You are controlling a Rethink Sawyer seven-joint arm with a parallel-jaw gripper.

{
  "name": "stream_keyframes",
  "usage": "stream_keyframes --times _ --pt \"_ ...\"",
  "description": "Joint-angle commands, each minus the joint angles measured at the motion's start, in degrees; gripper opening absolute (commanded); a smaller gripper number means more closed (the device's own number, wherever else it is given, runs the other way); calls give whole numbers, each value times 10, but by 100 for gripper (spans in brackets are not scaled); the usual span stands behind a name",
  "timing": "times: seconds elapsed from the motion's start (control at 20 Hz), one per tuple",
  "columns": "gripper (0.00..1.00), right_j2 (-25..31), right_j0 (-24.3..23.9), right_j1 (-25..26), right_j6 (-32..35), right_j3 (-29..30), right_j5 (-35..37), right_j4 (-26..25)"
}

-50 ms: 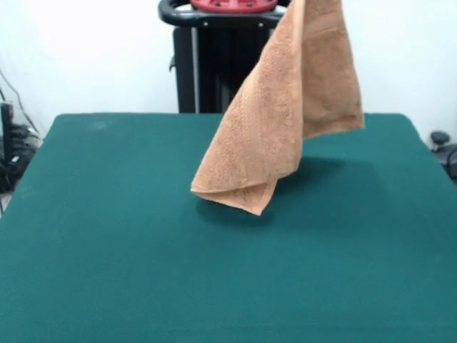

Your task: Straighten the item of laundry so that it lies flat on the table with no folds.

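tan-orange terry towel (285, 121) hanging in folds from above the frame's top edge, gripper out of frame so jaw state can't be told, towel's lowest corner at or just above green felt table (107, 250), upper end cut off by frame

The towel (293, 107) is hanging down from the top edge of the frame, right of centre, and blocking the middle. Its lowest fold is dangling at or just above the green surface (107, 271); contact cannot be told. The lower half and the whole left side of the surface are lying bare. The black pedestal (207, 64) is standing behind at upper centre, closing off that way.
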Motion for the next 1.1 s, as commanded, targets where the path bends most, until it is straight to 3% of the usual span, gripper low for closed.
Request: stream_keyframes --times 0.05,0.35,1.1 --pt "0 12 18 37 177 -80 150 -7" --pt "0 13 8 28 162 -136 212 -12" --pt "0 54 -44 52 142 -229 182 19"
